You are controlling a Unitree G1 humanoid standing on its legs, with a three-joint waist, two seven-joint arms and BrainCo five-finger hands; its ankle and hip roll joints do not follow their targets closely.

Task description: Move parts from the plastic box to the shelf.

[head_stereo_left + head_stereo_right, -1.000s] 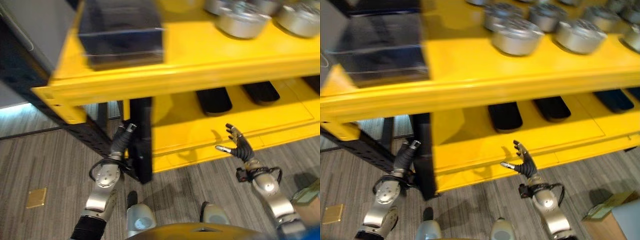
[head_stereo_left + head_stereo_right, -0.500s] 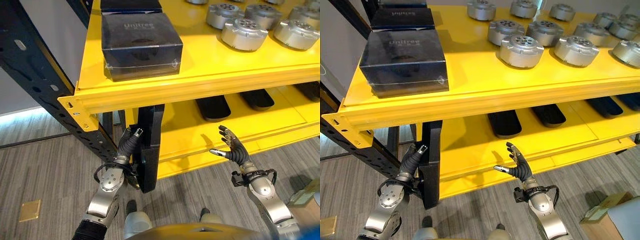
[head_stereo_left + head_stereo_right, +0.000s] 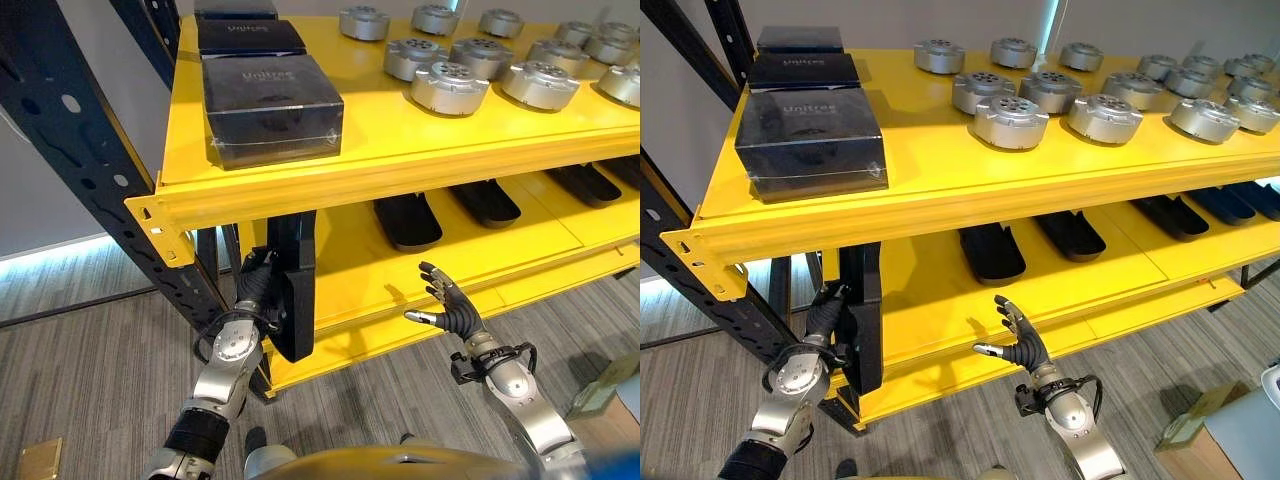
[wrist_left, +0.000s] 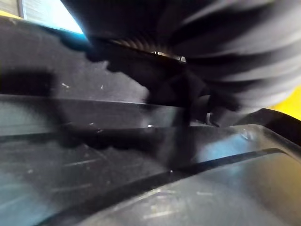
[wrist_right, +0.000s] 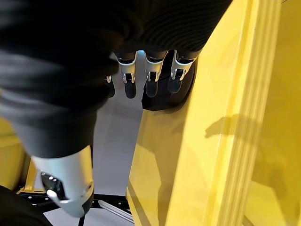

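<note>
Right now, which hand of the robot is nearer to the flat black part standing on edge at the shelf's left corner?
The left hand. It is right against the black part, on its left side. The right hand is open, well off to the part's right, before the lower shelf.

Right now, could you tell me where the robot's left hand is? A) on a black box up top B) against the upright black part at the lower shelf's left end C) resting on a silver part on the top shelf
B: the left hand is against the upright black part, below the top shelf.
</note>
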